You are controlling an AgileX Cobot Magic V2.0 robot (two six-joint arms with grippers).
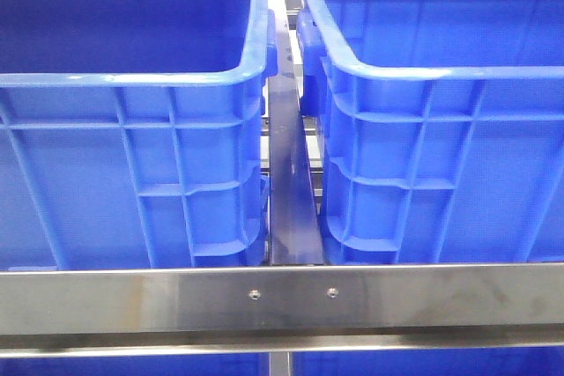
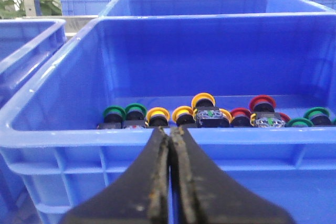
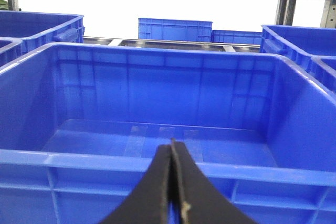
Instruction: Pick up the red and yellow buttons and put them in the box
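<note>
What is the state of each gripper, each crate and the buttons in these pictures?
Left gripper: shut, holding nothing.
Right gripper: shut, holding nothing.
Button crate: holds the buttons along its far wall.
Buttons: lying in a row, none picked.
Empty crate: nothing inside.

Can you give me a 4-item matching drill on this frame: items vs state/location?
Column 1:
1. left gripper
2. right gripper
3. buttons
4. metal rail

Column 2:
A. runs across in front of both bins in the front view
B. shut, in front of a bin with nothing visible inside
C. lie along the far wall of a bin's floor
D. shut, in front of the bin holding the buttons

Pairs: 1-D, 2-B, 3-C, 4-A
</note>
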